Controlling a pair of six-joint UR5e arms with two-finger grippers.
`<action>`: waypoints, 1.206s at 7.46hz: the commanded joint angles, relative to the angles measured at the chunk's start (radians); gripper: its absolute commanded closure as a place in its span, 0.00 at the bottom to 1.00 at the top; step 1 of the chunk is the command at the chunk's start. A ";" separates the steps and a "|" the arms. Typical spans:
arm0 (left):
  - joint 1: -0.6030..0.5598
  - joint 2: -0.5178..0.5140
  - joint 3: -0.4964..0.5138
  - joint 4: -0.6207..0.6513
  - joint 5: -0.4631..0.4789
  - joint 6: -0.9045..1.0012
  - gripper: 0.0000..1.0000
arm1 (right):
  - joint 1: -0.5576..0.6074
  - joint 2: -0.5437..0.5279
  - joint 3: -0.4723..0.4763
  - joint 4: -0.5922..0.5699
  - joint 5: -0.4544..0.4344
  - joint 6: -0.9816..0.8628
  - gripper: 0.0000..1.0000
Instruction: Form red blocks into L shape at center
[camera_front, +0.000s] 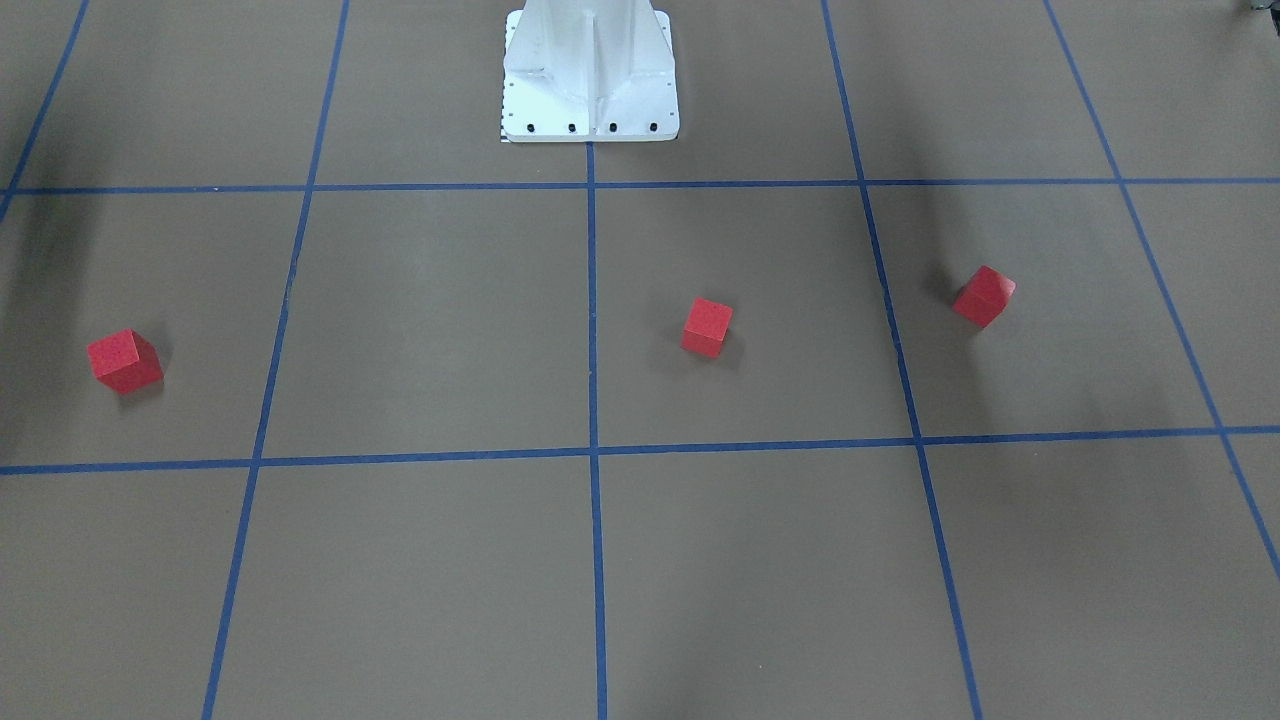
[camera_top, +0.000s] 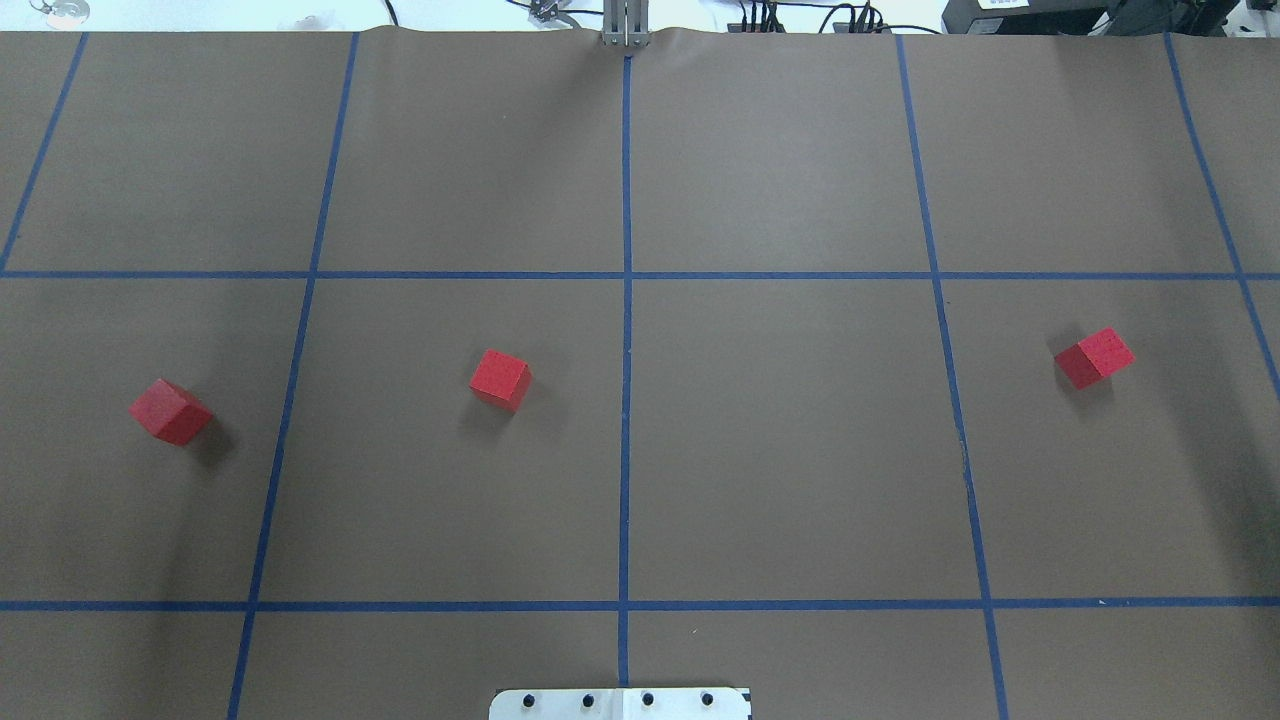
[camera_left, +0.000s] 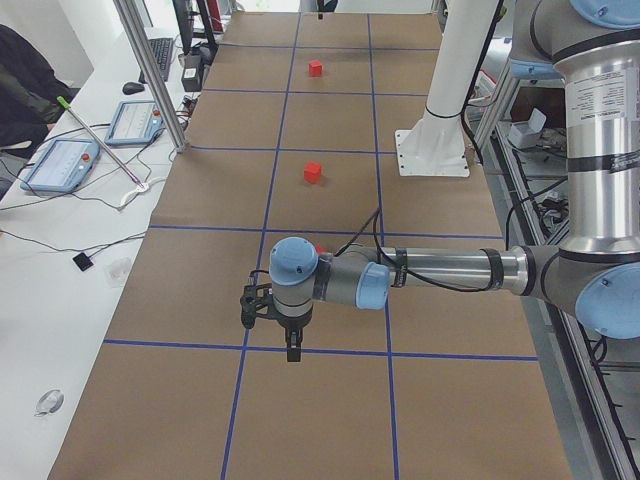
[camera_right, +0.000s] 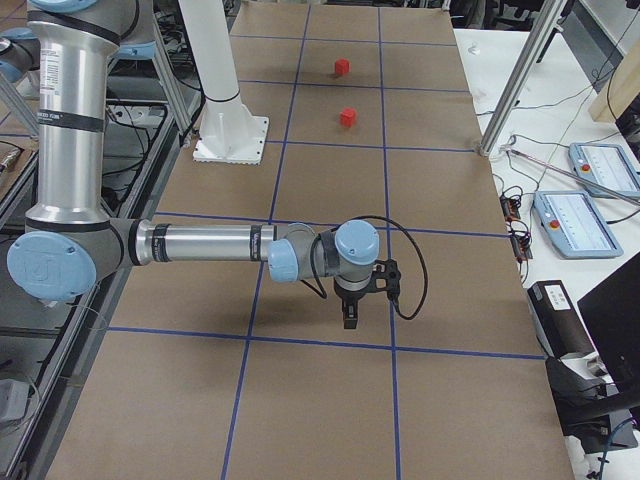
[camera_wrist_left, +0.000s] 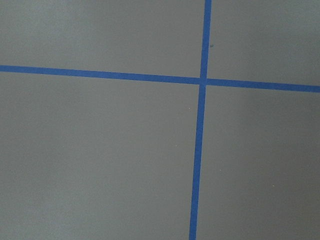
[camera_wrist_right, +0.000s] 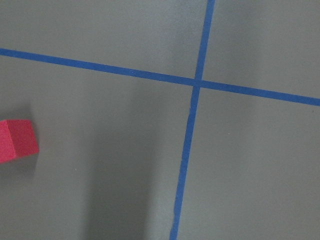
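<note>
Three red blocks lie apart on the brown paper in the overhead view: one at the left (camera_top: 170, 411), one left of the middle (camera_top: 500, 379), and one at the right (camera_top: 1095, 358). The center (camera_top: 625, 440), where a blue tape line runs between grid squares, is bare. My left gripper (camera_left: 292, 350) shows only in the exterior left view, pointing down over a tape line; I cannot tell if it is open or shut. My right gripper (camera_right: 350, 318) shows in the exterior right view and at the top edge of the exterior left view, and its state is equally unclear. In the right wrist view a red block (camera_wrist_right: 17, 140) sits at the left edge.
The white robot base plate (camera_top: 620, 703) stands at the near table edge. A side bench holds teach pendants (camera_left: 60, 165) and cables. An aluminium post (camera_left: 150, 70) rises at the table's far edge. Blue tape lines (camera_wrist_left: 200, 150) cross under the left wrist.
</note>
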 joint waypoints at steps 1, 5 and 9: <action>0.000 0.000 -0.003 0.000 -0.001 0.000 0.00 | -0.121 0.018 0.065 0.000 -0.006 0.259 0.00; 0.000 0.000 0.001 0.000 0.000 0.000 0.00 | -0.274 0.105 0.046 0.138 -0.068 0.267 0.00; 0.002 -0.001 0.007 0.000 0.000 0.000 0.00 | -0.355 0.139 0.018 0.161 -0.167 0.040 0.00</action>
